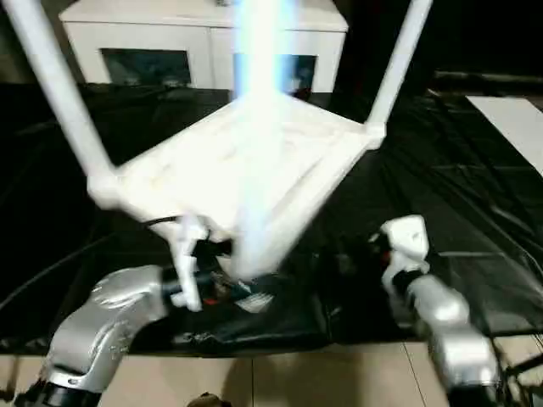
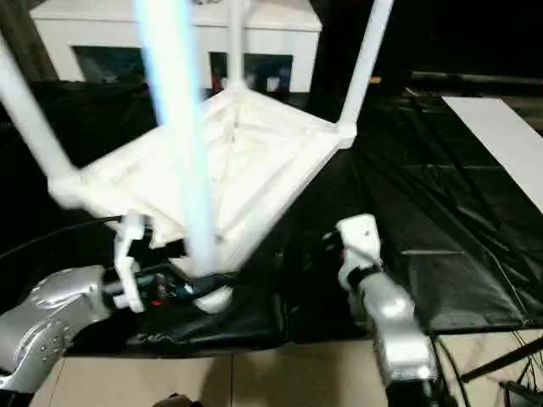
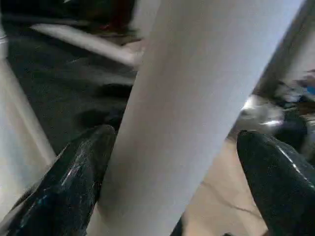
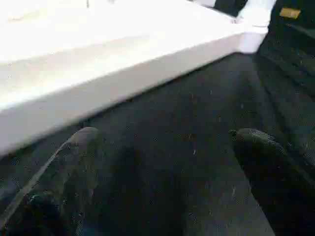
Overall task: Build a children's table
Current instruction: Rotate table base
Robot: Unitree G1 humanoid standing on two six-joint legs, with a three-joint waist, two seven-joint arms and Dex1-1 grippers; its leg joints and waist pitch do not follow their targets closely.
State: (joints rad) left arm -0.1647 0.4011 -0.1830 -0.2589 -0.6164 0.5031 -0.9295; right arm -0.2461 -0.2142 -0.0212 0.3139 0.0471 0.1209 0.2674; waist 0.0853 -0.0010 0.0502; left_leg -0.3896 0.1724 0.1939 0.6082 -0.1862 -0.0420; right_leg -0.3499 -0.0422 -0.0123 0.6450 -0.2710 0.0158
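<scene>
**A:** Where is the children's table right now?

**B:** The tabletop [image 2: 229, 170] lies upside down, ribbed underside up, on the black sheet [image 2: 441, 203] that covers the work surface. It is turned so one corner points toward the robot. Legs stand up from its corners: the left leg [image 1: 59, 85], the far right leg [image 1: 399, 59], a far one [image 2: 235, 42] and the near leg [image 2: 182, 127], which is blurred in the head views.

**A:** And the left gripper?

**B:** The left gripper [image 3: 177, 162] sits at the near corner, its jaws set wide apart on either side of the near leg. In the wrist view one black finger [image 3: 74, 182] lies against the leg; the other finger [image 3: 280, 177] stands clear of it.

**A:** The right one?

**B:** The right gripper [image 4: 167, 172] hangs over the black sheet just beside the tabletop's right-hand edge, jaws spread wide with nothing between them. Its white housing [image 1: 405, 246] shows in the head view, apart from the tabletop.

**A:** Anything behind?

**B:** A white cabinet [image 1: 204, 38] with dark glass doors stands beyond the tabletop, and pale floor [image 1: 322, 377] shows at the near edge.
</scene>
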